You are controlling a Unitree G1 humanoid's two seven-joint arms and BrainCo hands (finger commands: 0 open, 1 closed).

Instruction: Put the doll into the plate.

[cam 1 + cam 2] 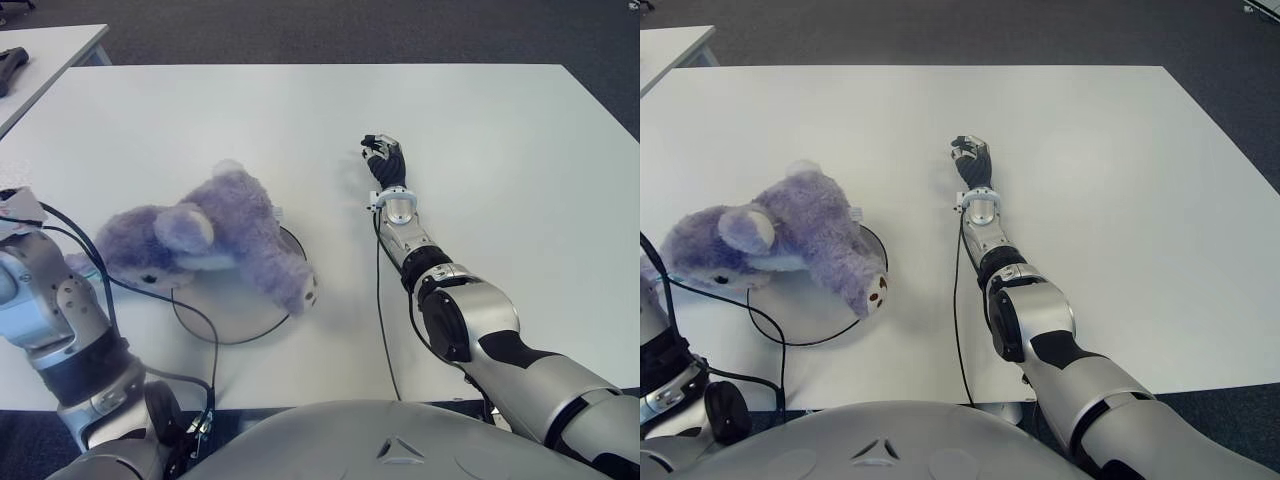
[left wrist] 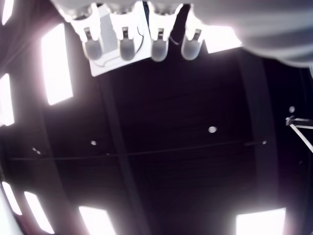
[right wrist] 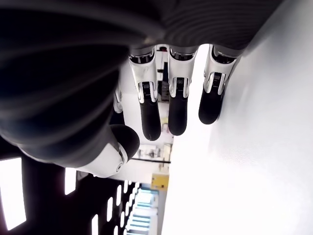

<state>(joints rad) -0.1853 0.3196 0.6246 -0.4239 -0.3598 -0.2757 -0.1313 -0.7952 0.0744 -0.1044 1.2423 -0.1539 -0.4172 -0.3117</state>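
Observation:
A purple plush doll [image 1: 210, 235] lies on its side across a white plate with a dark rim [image 1: 235, 318] on the left part of the white table [image 1: 480, 120]. Its head hangs over the plate's left edge. My right hand [image 1: 383, 155] shows stretched out at the table's middle, to the right of the doll and apart from it. In the right wrist view its fingers [image 3: 149, 122] are relaxed beside the tabletop and hold nothing. My left arm [image 1: 18, 208] shows at the far left, beside the doll's head. My left hand's fingers [image 2: 127, 46] point at the ceiling, straight and empty.
A black cable [image 1: 195, 320] from my left arm loops over the plate's near side. Another cable [image 1: 380, 300] runs along my right forearm. A second table [image 1: 50, 50] with a dark object [image 1: 10, 65] stands at the far left. Dark floor lies beyond the table.

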